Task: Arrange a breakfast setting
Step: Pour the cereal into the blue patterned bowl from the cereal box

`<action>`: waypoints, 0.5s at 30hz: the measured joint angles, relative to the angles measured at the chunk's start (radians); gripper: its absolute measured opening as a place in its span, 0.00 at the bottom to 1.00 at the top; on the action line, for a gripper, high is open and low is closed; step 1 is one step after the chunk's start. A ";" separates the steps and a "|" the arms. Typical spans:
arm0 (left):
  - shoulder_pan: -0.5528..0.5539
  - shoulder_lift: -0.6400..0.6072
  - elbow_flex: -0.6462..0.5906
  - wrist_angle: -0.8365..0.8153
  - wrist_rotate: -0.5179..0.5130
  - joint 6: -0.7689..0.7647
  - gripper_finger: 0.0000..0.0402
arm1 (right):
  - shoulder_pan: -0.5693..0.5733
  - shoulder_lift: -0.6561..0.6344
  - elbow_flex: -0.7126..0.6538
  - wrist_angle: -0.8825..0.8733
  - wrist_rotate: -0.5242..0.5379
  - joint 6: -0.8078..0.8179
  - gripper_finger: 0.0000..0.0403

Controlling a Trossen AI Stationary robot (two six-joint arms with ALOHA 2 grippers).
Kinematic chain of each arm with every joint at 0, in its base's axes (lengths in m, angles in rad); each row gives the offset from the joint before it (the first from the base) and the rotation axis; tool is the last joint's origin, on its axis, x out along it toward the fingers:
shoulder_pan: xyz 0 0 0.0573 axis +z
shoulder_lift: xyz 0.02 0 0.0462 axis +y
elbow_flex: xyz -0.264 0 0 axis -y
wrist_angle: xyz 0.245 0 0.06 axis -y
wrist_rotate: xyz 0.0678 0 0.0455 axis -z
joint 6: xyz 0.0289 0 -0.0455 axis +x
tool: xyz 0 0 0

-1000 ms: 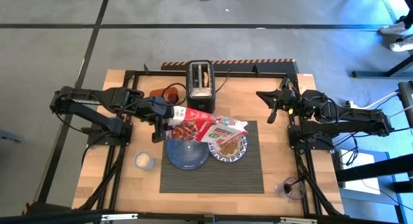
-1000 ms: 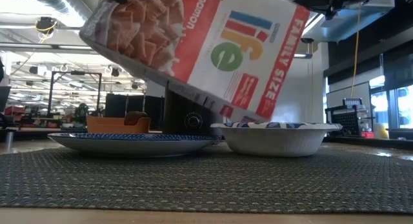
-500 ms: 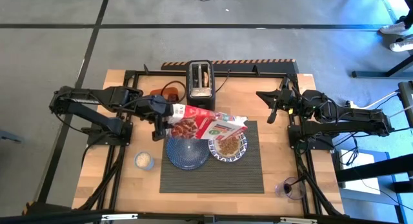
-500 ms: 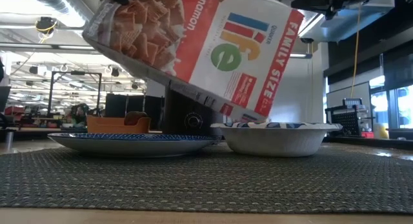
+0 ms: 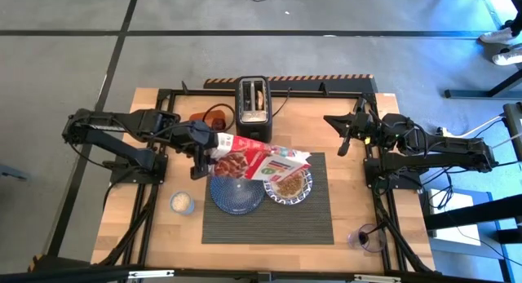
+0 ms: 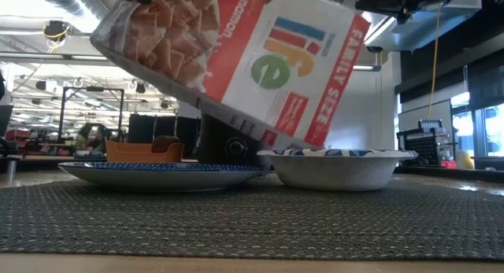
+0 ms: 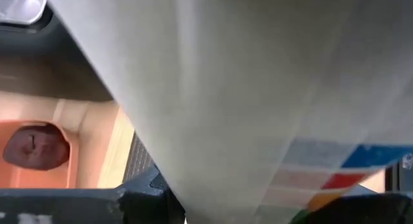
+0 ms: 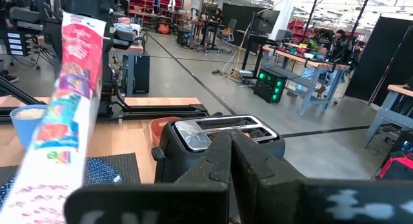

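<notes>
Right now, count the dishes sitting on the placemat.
2: the dark blue plate on the placemat's left part and the patterned bowl right of it, holding cereal.

Lighting's pretty even from overhead, so the worktop [image 5: 351,210] in the high view looks bright with only soft, short shadows under the arms. There's a bluish glow in the far right corner of the floor. The low view is backlit: ceiling strip lights blow out a bit, and the near strip of the placemat [image 6: 252,226] goes soft. The left wrist view is mostly a blurry pale smear, since the cereal box [image 7: 245,88] sits way too close to focus. The right wrist view is sharp in the distance, with its own fingers [image 8: 222,159] dark and slightly soft.
</notes>
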 joint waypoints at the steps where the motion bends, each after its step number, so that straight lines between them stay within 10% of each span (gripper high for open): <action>1: 0.000 0.000 0.000 0.004 0.001 0.000 0.41 | 0.000 0.000 0.000 0.000 0.000 0.000 0.00; 15: 0.000 -0.001 0.052 -0.024 0.013 0.002 0.41 | 0.000 0.000 0.000 0.000 0.000 0.000 0.00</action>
